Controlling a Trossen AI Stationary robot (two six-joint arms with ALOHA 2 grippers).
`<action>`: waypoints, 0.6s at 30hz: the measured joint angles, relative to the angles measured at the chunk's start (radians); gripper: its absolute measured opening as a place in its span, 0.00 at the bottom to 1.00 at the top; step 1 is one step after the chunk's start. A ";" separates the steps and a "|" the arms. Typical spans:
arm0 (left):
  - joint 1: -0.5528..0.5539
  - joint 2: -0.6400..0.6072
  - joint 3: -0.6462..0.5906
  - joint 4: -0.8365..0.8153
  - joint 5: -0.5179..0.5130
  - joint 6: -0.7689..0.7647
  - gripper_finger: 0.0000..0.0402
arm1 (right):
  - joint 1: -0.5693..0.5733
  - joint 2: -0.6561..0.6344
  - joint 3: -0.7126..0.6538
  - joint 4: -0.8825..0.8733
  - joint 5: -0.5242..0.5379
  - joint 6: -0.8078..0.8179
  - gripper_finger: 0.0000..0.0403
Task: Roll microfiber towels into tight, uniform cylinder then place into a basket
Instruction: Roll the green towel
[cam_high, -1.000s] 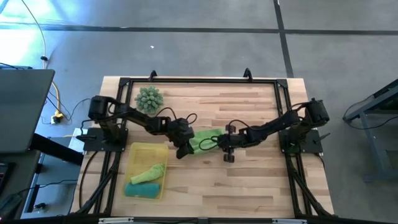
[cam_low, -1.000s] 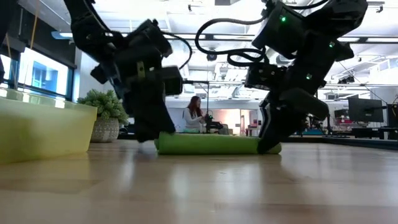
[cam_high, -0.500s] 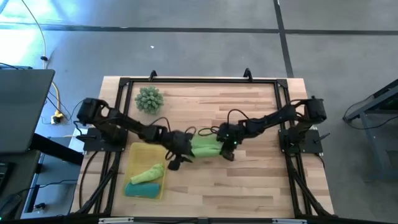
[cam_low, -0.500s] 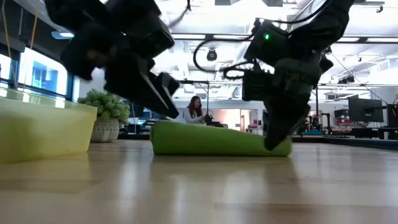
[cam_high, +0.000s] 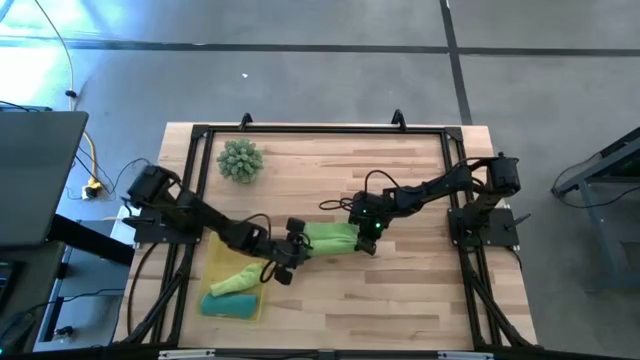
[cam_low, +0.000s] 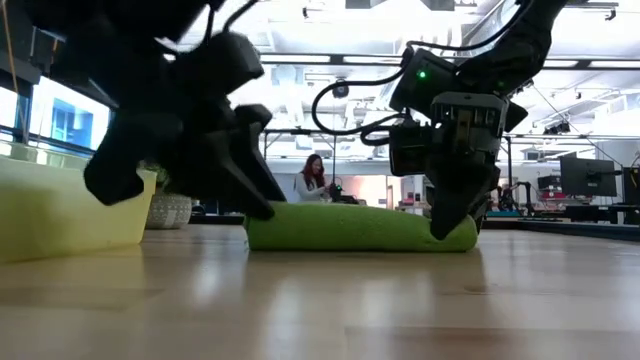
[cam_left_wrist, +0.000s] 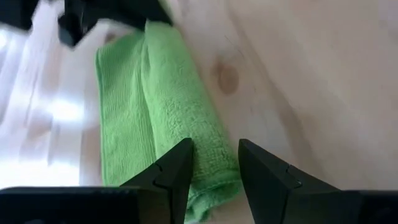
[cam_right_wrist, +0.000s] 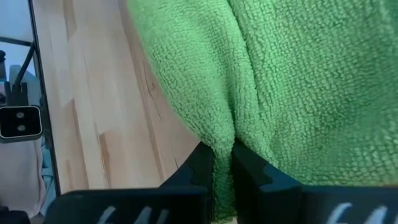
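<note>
The right gripper (cam_right_wrist: 222, 165) is clenched on a fold of the rolled lime-green microfiber towel (cam_high: 330, 237) at its right end. The left gripper (cam_left_wrist: 214, 168) stands parted astride the roll's other end. The roll lies on the pale wooden slat table (cam_high: 400, 290), just beside the shallow translucent yellow plastic basket (cam_high: 226, 241), where two more towels lie. Beyond, a person (cam_low: 313, 178) sits in the bright workshop.

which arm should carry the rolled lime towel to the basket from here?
Probably right: the right gripper is shut on the rolled lime towel. The left gripper is open at its other end, though nearer the basket.
</note>
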 joint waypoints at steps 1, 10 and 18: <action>0.001 0.008 0.000 -0.002 -0.008 -0.014 0.31 | 0.000 0.000 0.000 0.002 0.001 0.000 0.03; 0.037 0.095 0.002 0.055 -0.051 -0.173 0.30 | 0.011 -0.001 0.000 0.010 0.015 -0.002 0.05; 0.098 0.105 0.004 0.056 0.119 -0.407 0.13 | 0.021 -0.001 0.000 0.014 0.005 -0.061 0.06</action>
